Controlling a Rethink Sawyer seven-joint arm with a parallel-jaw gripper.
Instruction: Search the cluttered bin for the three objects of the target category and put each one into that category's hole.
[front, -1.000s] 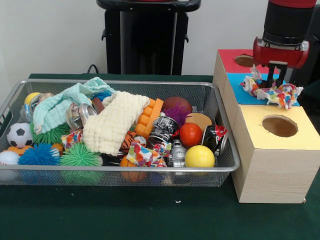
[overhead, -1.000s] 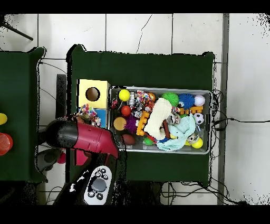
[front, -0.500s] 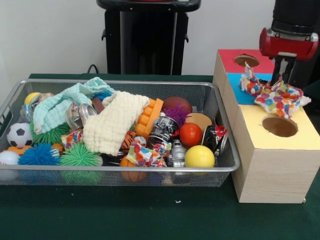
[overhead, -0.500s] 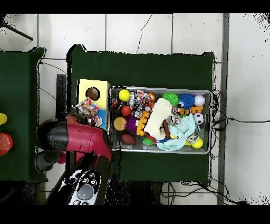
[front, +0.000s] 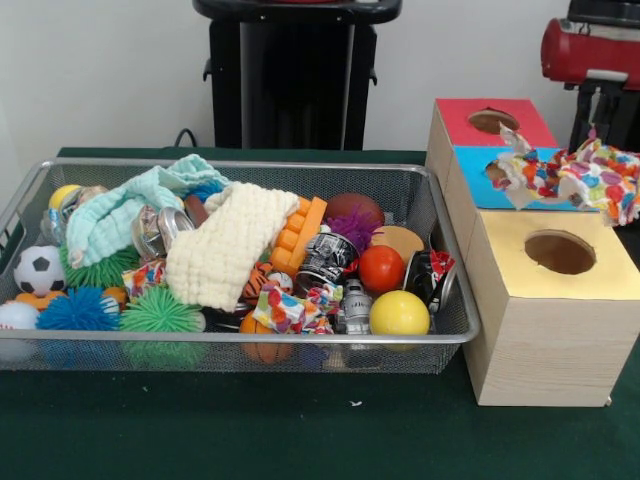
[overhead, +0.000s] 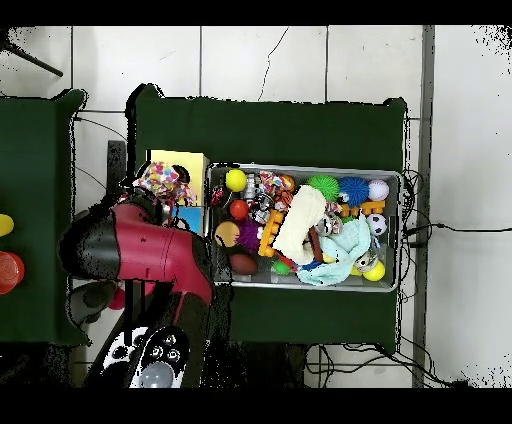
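- Over the box's yellow section, we see our gripper (front: 603, 125) pinching the multicolored cloth (front: 580, 175), which hangs in the air.
- The cloth's left end droops over the yellow section.
- The wire bin (front: 440, 335) sits left of that, packed with toys.

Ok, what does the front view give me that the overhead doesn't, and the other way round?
Front only: the box with its red hole, blue hole and yellow hole, and the end effector shut on the cloth above the yellow part. Overhead only: the whole red arm, which covers most of the box, and a second table beside it. Both: the full bin and the cloth.
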